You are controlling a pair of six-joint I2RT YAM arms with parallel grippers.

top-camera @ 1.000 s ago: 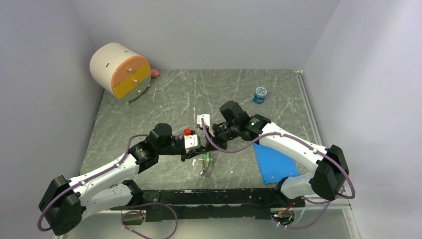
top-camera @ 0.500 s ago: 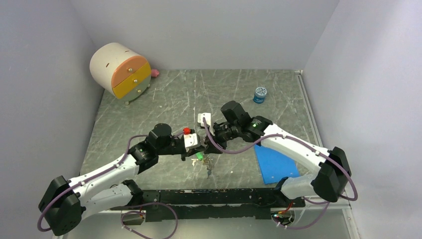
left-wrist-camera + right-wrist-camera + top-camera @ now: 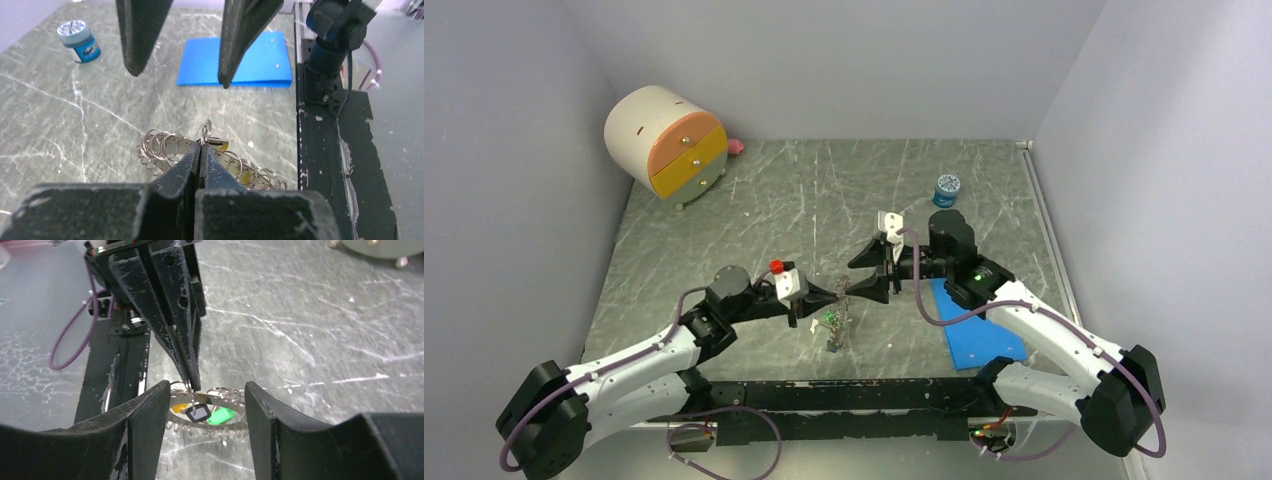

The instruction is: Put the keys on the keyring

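A drum-shaped chest [image 3: 664, 140] with orange and yellow drawer fronts stands far left on the veined grey stone-look desk [image 3: 754, 210]. The matte black, tapered left fingers [image 3: 186, 167] are pressed tight together, pinching a small wire loop on the rim of the keyring [image 3: 165, 145]. This thin silvery hoop, crowded with little coiled rings, is near the desk's front middle. The keys [image 3: 220, 415] show within its outline, their plastic heads green, black and yellow. Facing them, the scuffed right fingers [image 3: 145, 425] stand well apart, holding nothing. A flat blue sheet [image 3: 979, 335] lies further right, and a small round blue jar [image 3: 946, 190] sits beyond
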